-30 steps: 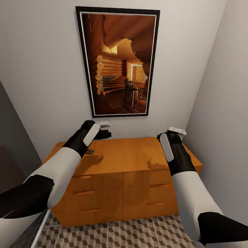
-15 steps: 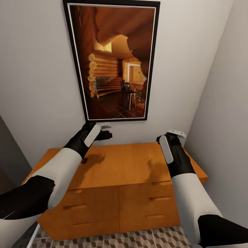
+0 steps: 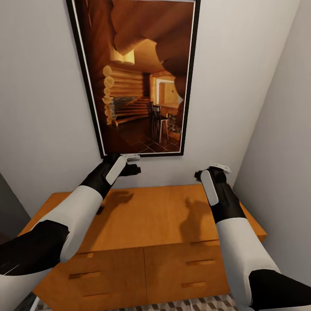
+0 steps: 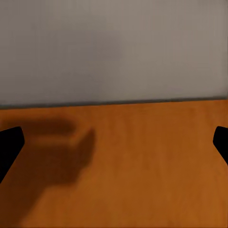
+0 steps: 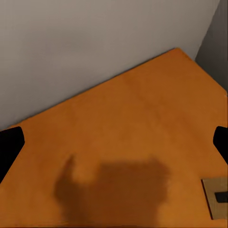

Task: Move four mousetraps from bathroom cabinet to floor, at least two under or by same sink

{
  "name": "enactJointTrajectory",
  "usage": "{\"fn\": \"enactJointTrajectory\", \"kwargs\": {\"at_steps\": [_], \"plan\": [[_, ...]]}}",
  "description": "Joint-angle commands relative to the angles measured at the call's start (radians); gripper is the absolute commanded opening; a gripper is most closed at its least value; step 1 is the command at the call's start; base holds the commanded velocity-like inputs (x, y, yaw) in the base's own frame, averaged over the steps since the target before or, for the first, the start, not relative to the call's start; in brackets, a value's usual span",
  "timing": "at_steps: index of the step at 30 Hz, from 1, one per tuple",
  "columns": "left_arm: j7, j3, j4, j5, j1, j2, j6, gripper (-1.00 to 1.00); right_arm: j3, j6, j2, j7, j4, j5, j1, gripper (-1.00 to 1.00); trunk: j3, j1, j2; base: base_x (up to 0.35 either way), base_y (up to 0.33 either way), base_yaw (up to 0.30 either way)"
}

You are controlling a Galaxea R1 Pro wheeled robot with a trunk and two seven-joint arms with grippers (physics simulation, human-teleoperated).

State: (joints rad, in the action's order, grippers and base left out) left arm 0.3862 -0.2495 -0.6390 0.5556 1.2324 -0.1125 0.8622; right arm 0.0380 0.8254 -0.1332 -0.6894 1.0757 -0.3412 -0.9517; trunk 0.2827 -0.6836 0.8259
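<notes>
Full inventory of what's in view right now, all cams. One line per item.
cabinet: one, orange-brown wood, against the back wall, under both arms
drawer handles: at least four, slim bars in the same wood colour, on the cabinet front
mousetraps: two, one a brown slab with a dark part, lying flat on the cabinet top, cut off by the edge of the right wrist view, the other mostly hidden by the left arm
framed picture: one, black frame, log-cabin interior in warm browns, on the wall above the cabinet
bathroom floor: one sliver, brown and beige cube-pattern tile, at the foot of the cabinet
left pincer: one, black, open, above the cabinet's back left part
right pincer: one, black, open, above the cabinet's back right part
</notes>
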Motion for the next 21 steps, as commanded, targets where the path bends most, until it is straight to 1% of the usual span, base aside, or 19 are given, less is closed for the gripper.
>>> {"fn": "enactJointTrajectory", "kwargs": {"at_steps": [1,4,5,7,8,10,12,14,15,18,21], "plan": [[0.009,-0.004,-0.001,0.01,0.001,0.001,0.002,1.0,-0.001,0.007,0.0,0.001,0.001,-0.016,-0.001,1.0,0.001,0.0,0.001,0.022,-0.005,0.0],[0.01,-0.004,0.0,0.01,0.001,0.001,0.003,1.0,-0.011,0.033,0.004,0.037,0.001,-0.026,-0.001,1.0,0.001,0.0,0.001,0.014,-0.003,0.0],[0.01,-0.004,0.0,0.01,0.0,0.001,0.004,1.0,-0.022,0.057,0.009,0.067,0.0,-0.029,-0.001,1.0,0.001,0.0,0.001,0.007,-0.001,0.0],[0.01,-0.004,0.001,0.01,-0.001,0.001,0.004,1.0,-0.034,0.082,0.02,0.099,-0.001,-0.031,0.0,1.0,0.001,0.0,0.001,0.005,-0.001,0.0],[0.01,-0.004,0.001,0.01,-0.002,0.001,0.004,1.0,-0.047,0.103,0.034,0.131,-0.001,-0.03,0.0,1.0,0.001,0.0,0.001,0.003,-0.001,0.0],[0.01,-0.004,0.002,0.01,-0.004,0.001,0.005,1.0,-0.059,0.117,0.054,0.16,-0.002,-0.029,0.0,1.0,0.001,0.0,0.001,0.002,0.0,0.0],[0.01,-0.004,0.001,0.01,-0.007,0.001,0.005,1.0,-0.076,0.126,0.08,0.186,-0.001,-0.028,0.001,1.0,0.001,0.0,0.001,0.001,0.0,0.0],[0.01,-0.004,0.0,0.01,-0.012,0.001,0.006,1.0,-0.104,0.132,0.113,0.207,0.0,-0.028,0.001,1.0,0.001,0.0,0.001,0.0,0.0,0.0],[0.01,-0.004,-0.001,0.01,-0.017,0.0,0.006,1.0,-0.143,0.136,0.151,0.228,0.002,-0.028,0.002,1.0,0.001,0.0,0.001,0.0,0.0,0.0],[0.009,-0.004,-0.001,0.01,-0.023,0.0,0.006,1.0,-0.227,0.137,0.218,0.27,0.005,-0.027,0.002,1.0,0.001,0.0,0.001,0.0,0.0,0.0],[0.009,-0.005,-0.001,0.01,-0.027,-0.003,0.007,1.0,-0.326,0.136,0.296,0.334,0.011,-0.025,0.002,1.0,0.001,0.0,0.001,0.0,0.0,0.0]]}}
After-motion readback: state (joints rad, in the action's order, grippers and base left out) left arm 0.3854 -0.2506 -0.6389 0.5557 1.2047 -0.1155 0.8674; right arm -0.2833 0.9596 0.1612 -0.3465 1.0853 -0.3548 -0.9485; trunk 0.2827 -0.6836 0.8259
